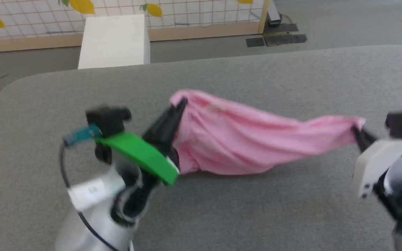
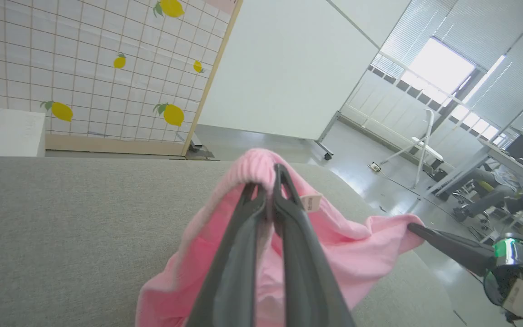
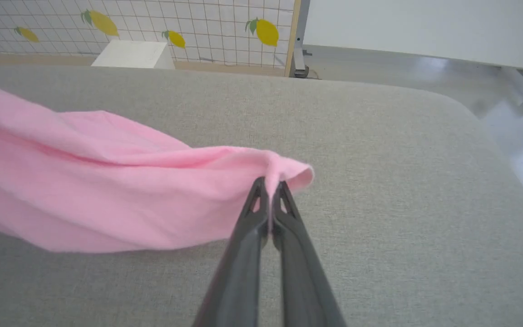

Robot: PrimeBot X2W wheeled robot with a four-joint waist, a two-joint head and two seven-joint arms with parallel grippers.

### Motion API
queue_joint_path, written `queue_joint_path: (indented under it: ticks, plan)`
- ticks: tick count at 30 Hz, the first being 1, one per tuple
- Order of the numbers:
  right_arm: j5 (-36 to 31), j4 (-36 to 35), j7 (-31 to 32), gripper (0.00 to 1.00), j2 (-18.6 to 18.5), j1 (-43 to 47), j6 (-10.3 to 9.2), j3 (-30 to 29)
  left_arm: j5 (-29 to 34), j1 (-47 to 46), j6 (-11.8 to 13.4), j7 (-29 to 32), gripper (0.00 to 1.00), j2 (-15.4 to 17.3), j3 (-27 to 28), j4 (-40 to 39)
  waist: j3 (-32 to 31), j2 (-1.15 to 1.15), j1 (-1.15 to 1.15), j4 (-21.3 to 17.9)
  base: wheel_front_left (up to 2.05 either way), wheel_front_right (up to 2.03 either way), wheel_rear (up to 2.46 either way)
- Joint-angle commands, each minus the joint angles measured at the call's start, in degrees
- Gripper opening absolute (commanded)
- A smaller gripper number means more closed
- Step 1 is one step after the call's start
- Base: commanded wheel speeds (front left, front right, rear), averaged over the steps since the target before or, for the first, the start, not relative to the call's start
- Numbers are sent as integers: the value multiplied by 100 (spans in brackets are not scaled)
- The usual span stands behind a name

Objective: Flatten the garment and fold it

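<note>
Nearest us, the left gripper is pinched shut on the ruffled waistband end of the garment, and the right gripper is clamped tight on the opposite corner. The pink cloth hangs slung between them, upper edge fairly taut, belly sagging and bunched. Its lowest folds are down at the grey padded table; we cannot tell whether they touch. A small white label sits just beside the left fingers. We judge the step in hand to be stretching the cloth flat. To do it well, we would draw both grips apart evenly, level and low, then lay the cloth down without tugging. The fabric is thin and the bites are small, so it may slip. Beyond the table are a white box and a lemon-print grid screen.
</note>
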Motion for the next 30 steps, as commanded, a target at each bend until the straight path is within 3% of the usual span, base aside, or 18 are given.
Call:
queue_joint_path:
  ticks: [1,4,9,13,18,24,30]
  plan:
    - [48,-144,144,0,-206,-356,-9,105,-270,-307,-6,250,0,53,122,-108,64,0,0,-119,0,0,0]
    - [283,-233,477,0,-628,-1126,-9,396,-967,-898,265,956,0,8,455,-208,260,0,0,-263,0,0,0]
    - [521,96,832,0,-1125,-2574,-9,843,-1197,-2089,717,1615,0,212,833,-72,761,0,0,-455,0,0,0]
    - [480,586,741,0,-1425,-3730,-9,1140,-1111,-3121,937,1593,0,258,1105,316,1233,0,0,-527,0,0,0]
    - [331,1285,394,0,-1549,-5051,-9,1403,-786,-4291,1174,1256,0,370,1379,971,1783,0,0,-615,0,0,0]
    - [-39,2062,-432,0,-1370,-6426,-9,1444,-671,-5513,1195,387,0,282,1810,1708,2223,0,0,-671,0,0,0]
    - [-387,2561,-1406,0,-1075,-7112,-9,1276,-670,-6130,811,-337,0,186,1960,2123,2393,0,0,-626,0,0,0]
